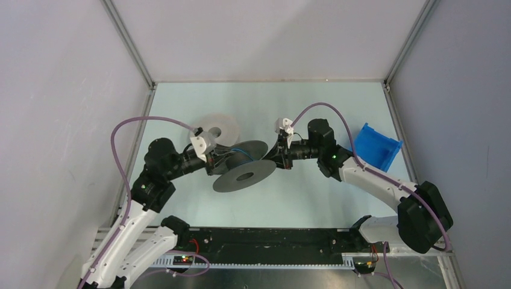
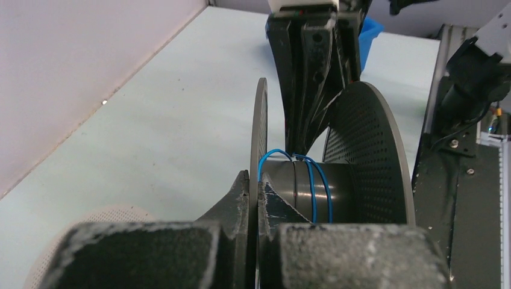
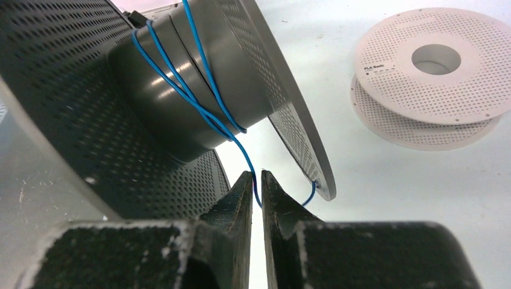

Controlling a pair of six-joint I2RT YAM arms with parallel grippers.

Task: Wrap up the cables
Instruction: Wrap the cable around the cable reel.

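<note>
A thin blue cable (image 3: 199, 102) lies in a few loose turns round the hub of a dark grey perforated spool (image 3: 175, 96), held tilted above the table. My left gripper (image 2: 255, 183) is shut on the thin edge of one spool flange (image 2: 260, 120), and the blue cable (image 2: 313, 186) circles the hub just beyond it. My right gripper (image 3: 257, 180) has its jaws nearly together with the cable running down between the fingertips. The cable's end loops through a hole at the far flange's rim (image 3: 313, 186). From above, the two grippers (image 1: 220, 161) (image 1: 272, 158) meet at the spool (image 1: 244, 174).
A white perforated spool (image 3: 431, 72) lies flat on the pale table behind the dark one, also visible as the white spool (image 1: 218, 127) from above. A blue bin (image 1: 375, 146) stands at the right, near the right arm. White walls enclose the table on three sides.
</note>
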